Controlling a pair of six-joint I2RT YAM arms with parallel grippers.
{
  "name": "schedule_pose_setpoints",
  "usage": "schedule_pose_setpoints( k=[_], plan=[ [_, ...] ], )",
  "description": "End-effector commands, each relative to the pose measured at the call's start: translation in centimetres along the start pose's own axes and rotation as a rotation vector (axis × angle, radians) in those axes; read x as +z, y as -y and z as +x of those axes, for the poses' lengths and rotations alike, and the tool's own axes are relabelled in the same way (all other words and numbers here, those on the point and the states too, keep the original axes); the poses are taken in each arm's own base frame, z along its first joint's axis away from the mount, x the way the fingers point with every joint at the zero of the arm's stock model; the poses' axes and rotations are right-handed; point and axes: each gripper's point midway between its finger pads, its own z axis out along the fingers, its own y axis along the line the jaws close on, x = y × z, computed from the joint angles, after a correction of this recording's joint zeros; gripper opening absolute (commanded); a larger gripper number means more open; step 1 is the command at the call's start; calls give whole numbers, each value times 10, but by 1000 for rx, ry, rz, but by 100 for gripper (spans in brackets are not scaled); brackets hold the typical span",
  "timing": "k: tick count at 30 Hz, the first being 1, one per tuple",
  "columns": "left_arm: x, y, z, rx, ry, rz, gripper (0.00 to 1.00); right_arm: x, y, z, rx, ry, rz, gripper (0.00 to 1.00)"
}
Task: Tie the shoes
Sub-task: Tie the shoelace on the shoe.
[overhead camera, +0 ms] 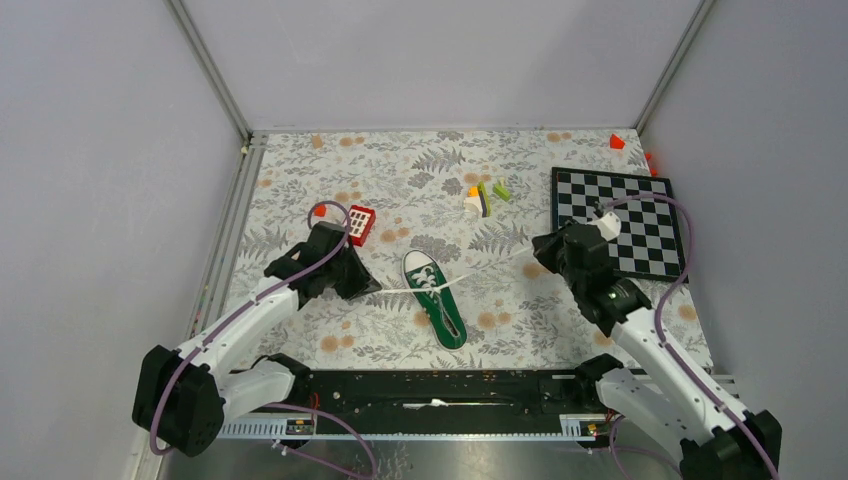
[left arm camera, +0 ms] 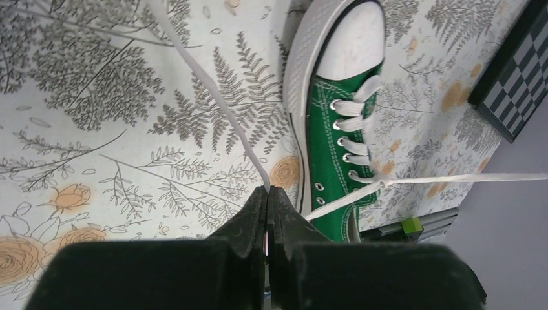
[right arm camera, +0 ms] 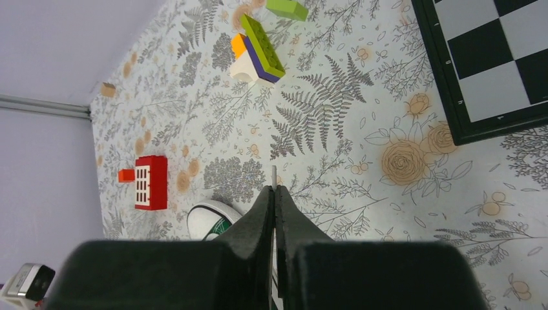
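Observation:
The green shoe lies on the flowered table cover, white toe cap pointing away from the arm bases. Its white laces cross in a knot over the tongue and run out taut to both sides. My left gripper sits just left of the shoe, shut on the left lace, which comes out past its tips. My right gripper is off to the shoe's right, shut on the right lace. The lace's end pokes out beyond the tips. The toe cap shows beside the right fingers.
A red-and-white block lies behind the left gripper. Stacked toy bricks lie at the back centre. A chessboard lies on the right, close behind the right wrist. A metal rail runs along the near edge.

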Motion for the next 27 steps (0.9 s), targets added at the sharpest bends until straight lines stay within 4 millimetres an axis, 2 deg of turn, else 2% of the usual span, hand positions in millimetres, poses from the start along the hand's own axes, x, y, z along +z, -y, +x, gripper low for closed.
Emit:
schedule_pose_setpoints(
  k=[1,10,15,20,27],
  plan=[
    [-9,22,-14,101,13,45,0,-21,9,-22,-5,86,21,0],
    [-15,45,-15,256,-54,109,0,-43,0,-19,13,39,-49,0],
    [-13,51,-27,303,-30,90,0,-59,-5,-27,14,51,-76,0],
    [-14,65,-40,347,-14,91,0,-77,-12,-36,14,68,-111,0],
    [-12,81,-51,367,-10,102,0,-87,-21,-36,31,48,-158,0]
  ],
)
